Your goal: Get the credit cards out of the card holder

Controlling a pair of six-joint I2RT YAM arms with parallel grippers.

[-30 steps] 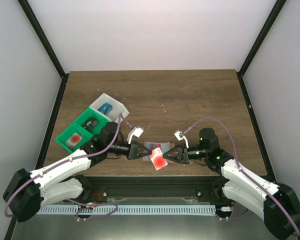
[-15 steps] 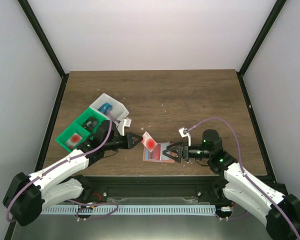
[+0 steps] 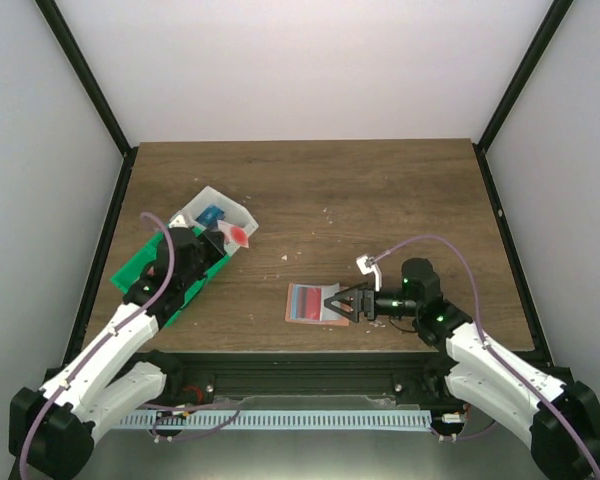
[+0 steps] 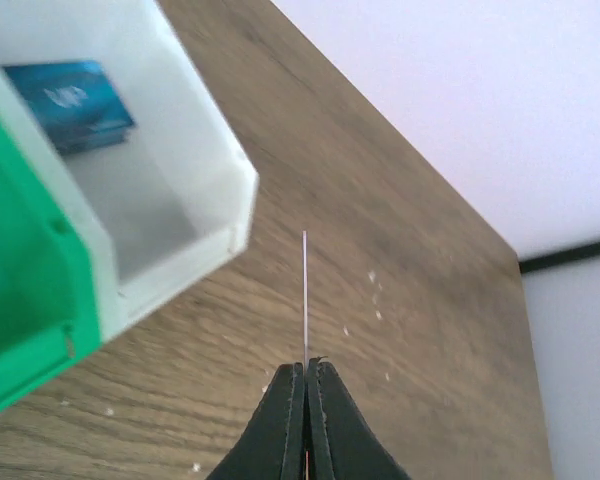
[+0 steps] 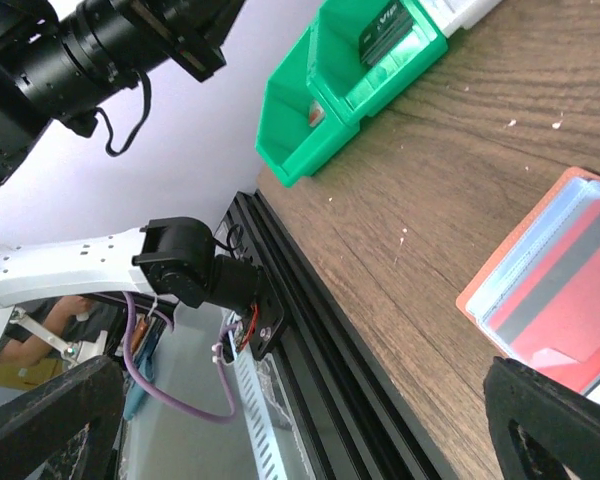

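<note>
The card holder (image 3: 303, 302) lies open and flat on the table near the front edge, light blue with salmon edging. In the right wrist view the card holder (image 5: 565, 285) still has a red card (image 5: 570, 300) with a dark stripe in its pocket. My right gripper (image 3: 332, 303) stands open at the holder's right edge, nothing between its fingers. My left gripper (image 3: 226, 236) is shut on a red and white credit card (image 3: 240, 233) by the near right corner of the white tray (image 3: 242, 215). The left wrist view shows that card (image 4: 304, 290) edge-on, as a thin line.
A blue card (image 4: 68, 100) lies in the white tray (image 4: 205, 190). Beside it stands the green tray (image 3: 138, 275), partly under my left arm; in the right wrist view the green tray (image 5: 310, 130) has a dark card (image 5: 385, 30) in it. The table's black front rail (image 5: 360, 400) is close.
My left gripper has carried the red and white card from the holder up and left to the white tray. My right gripper has opened and sits just right of the holder.
</note>
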